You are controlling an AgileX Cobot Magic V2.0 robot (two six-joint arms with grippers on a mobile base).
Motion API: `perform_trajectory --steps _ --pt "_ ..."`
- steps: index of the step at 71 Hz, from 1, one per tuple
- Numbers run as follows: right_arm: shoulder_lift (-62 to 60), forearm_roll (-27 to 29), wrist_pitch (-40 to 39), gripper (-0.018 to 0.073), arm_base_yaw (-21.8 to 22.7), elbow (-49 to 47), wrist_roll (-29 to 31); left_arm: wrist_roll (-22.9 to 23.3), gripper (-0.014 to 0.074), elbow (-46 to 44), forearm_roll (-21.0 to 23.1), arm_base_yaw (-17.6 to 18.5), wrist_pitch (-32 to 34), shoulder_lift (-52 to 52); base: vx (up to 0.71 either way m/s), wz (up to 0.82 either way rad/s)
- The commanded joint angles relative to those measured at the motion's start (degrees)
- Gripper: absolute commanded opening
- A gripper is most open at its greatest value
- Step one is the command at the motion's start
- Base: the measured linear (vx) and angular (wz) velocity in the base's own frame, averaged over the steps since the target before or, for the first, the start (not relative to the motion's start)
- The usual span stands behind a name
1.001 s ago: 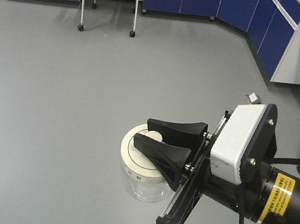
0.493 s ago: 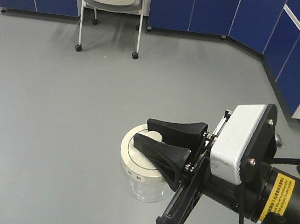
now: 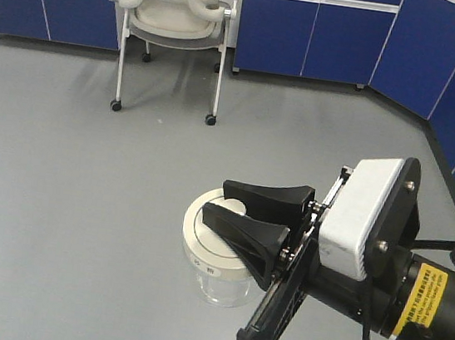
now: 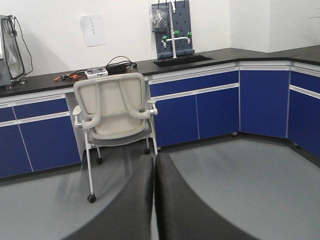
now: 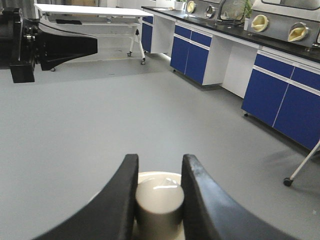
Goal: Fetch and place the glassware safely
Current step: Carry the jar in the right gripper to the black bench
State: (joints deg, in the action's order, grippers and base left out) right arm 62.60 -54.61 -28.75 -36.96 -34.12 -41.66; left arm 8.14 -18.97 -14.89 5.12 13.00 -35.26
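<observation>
The glassware [image 3: 211, 279], a squat clear jar with a cream-white lid [image 3: 199, 232], hangs over the grey floor in the front view. My right gripper [image 3: 217, 198] is shut on the lid's central knob [image 5: 159, 200]; the right wrist view shows both black fingers [image 5: 120, 195] pressed against the knob's sides. The jar's glass body is hidden in that view. My left gripper [image 4: 154, 167] is shut with nothing between its fingers and points toward a chair. It also shows as a black shape, the left gripper [image 5: 60, 47], at the upper left of the right wrist view.
A beige wheeled chair [image 3: 177, 12] stands ahead before blue base cabinets [image 3: 313, 30]. A black counter with a sink and tap [image 4: 180, 59] runs along the wall. More blue cabinets [image 5: 280, 95] and a white table [image 5: 90, 10] line the room's other side.
The chair and cabinets have slid down and to the right in the front view, with more of the chair now showing. The right gripper and jar hold the same place in the frame.
</observation>
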Motion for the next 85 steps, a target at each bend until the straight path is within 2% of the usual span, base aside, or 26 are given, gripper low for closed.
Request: perform_trajectory --steps 1,85 --pt "-1.19 1.88 -3.89 0.0 0.0 -1.81 0.28 0.52 -0.0007 -1.54 0.47 0.41 3.9 -0.08 0.61 0.02" --pt "-1.19 1.88 -3.63 0.0 0.0 -1.81 0.28 0.52 -0.0007 -1.54 0.47 0.41 3.9 -0.08 0.55 0.0"
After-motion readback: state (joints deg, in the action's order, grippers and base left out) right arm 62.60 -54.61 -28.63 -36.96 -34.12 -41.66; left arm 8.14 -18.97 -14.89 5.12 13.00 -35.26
